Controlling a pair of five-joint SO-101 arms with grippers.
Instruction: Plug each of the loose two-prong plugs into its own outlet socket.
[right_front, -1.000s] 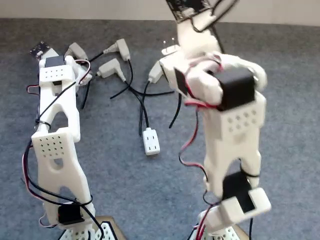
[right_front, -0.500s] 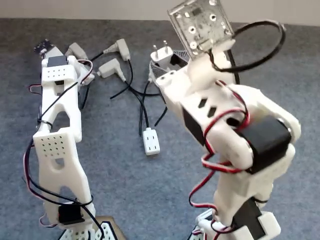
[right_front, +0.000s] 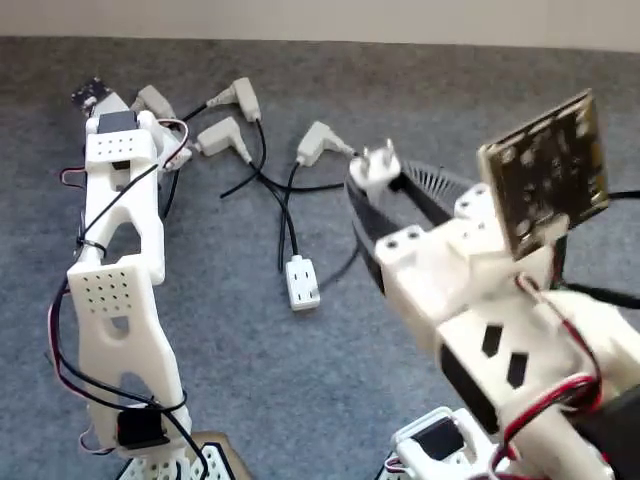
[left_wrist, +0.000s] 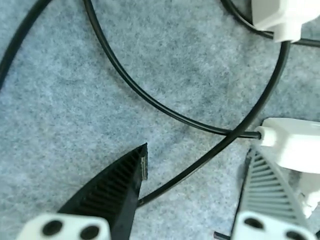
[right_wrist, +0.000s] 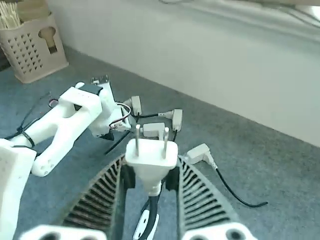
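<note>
Since the earlier frame, the right gripper, jaws clamped on the white two-prong plastic plug, has swung back toward the robot. The left gripper stays put, jaws wide apart over a thin black cord.

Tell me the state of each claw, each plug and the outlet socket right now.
Right claw: shut on the held plug.
Held plug: lifted off the carpet, prongs up, not plugged in.
Left claw: open, low over the carpet, black cable passing under it.
Outlet socket: flat on the carpet, nothing plugged in.
Back plug: on the carpet, plugged into a socket.
Middle plug: on the carpet, plugged into a socket.
Front plug: on the carpet, plugged into a socket.
</note>
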